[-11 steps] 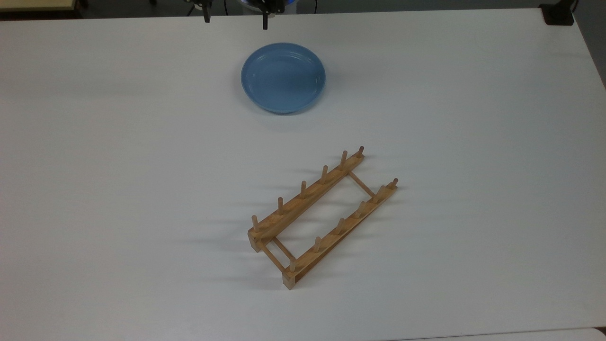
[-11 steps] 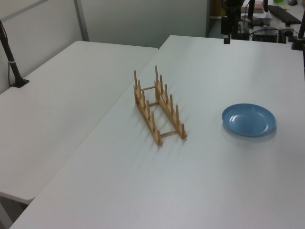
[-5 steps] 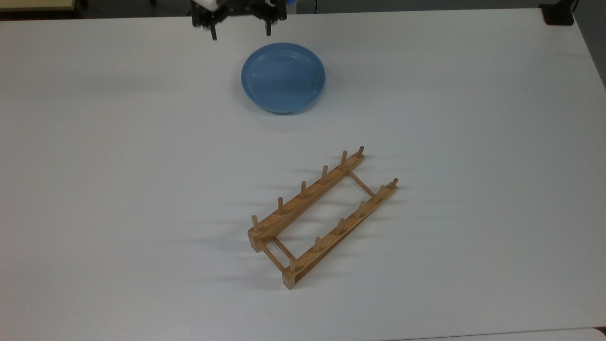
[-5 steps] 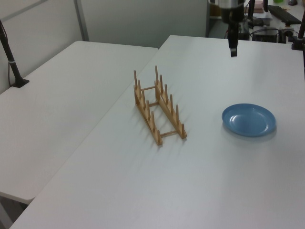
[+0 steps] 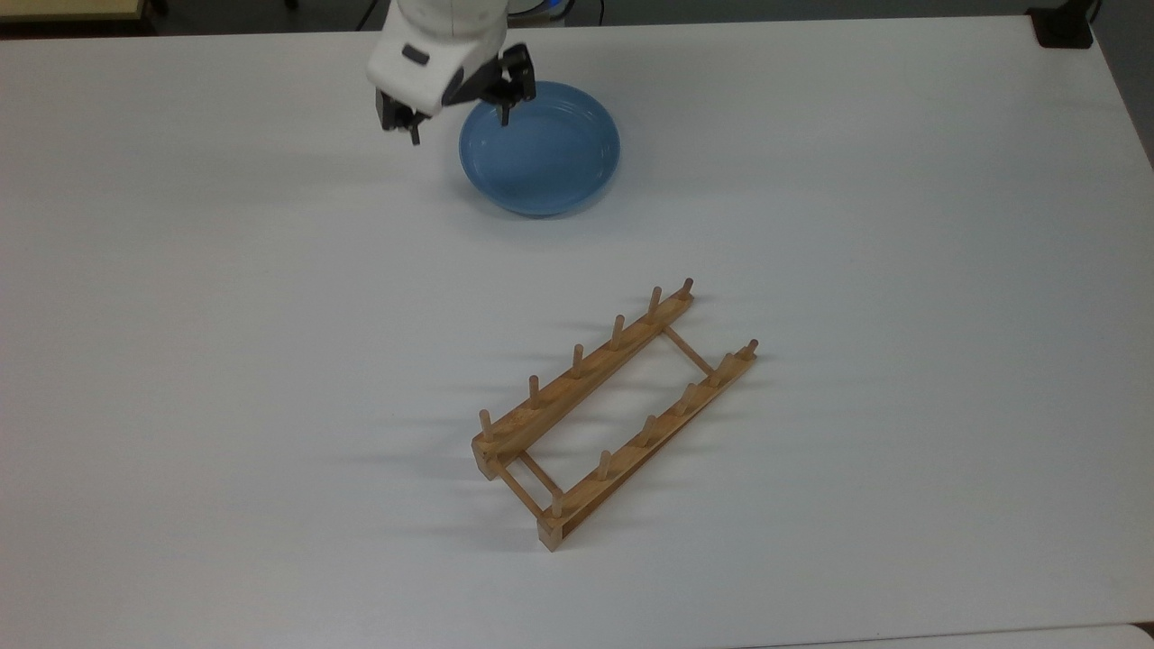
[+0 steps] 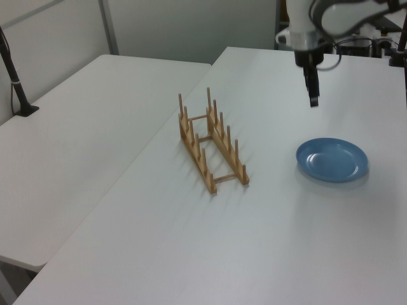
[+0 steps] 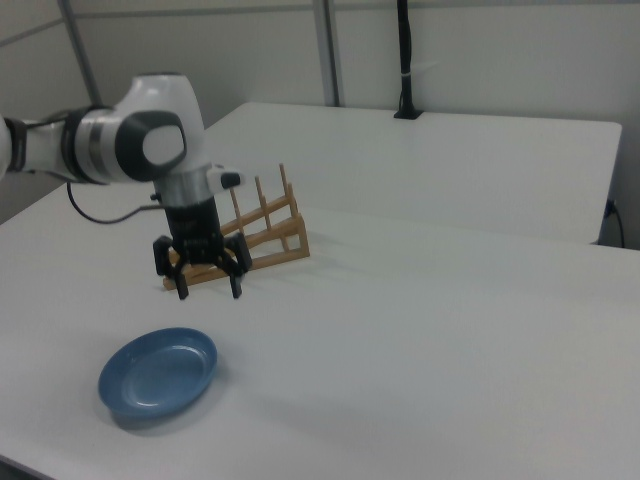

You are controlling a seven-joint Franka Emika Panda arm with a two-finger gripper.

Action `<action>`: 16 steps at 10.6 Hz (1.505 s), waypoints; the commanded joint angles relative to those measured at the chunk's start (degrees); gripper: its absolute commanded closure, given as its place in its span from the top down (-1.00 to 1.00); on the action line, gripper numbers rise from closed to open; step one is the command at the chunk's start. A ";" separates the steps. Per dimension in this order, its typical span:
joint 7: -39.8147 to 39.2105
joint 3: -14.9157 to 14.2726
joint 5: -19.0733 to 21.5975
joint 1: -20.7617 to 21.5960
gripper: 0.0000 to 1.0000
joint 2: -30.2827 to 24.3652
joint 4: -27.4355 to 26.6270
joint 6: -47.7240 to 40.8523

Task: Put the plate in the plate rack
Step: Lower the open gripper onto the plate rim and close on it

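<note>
The light-blue plate (image 5: pixel 539 149) lies flat on the white worktop (image 5: pixel 225 361), well apart from the wooden plate rack (image 5: pixel 613 410), which stands empty nearer the top view's lower edge. The pincer (image 5: pixel 459 126) hangs in the air above the plate's rim on the top view's left, its two black fingers (image 7: pixel 237 285) spread wide and pointing down, holding nothing. In the right view the pincer (image 7: pixel 210 290) appears between the plate (image 7: pixel 158 376) and the plate rack (image 7: pixel 245 245), clear of both.

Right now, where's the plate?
The plate lies flat on the table, upper middle of the top view, apart from the rack, with the open gripper at its left rim.
</note>
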 commanded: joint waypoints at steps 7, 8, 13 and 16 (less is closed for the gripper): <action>-2.46 0.04 -4.33 -0.91 0.31 8.53 -7.29 10.23; -2.46 0.04 -4.33 -0.74 0.02 9.06 -7.20 10.15; -2.38 0.13 -4.33 -0.74 -0.80 9.41 -6.94 9.44; -1.68 0.13 -4.15 -0.91 -1.00 9.15 -5.02 8.84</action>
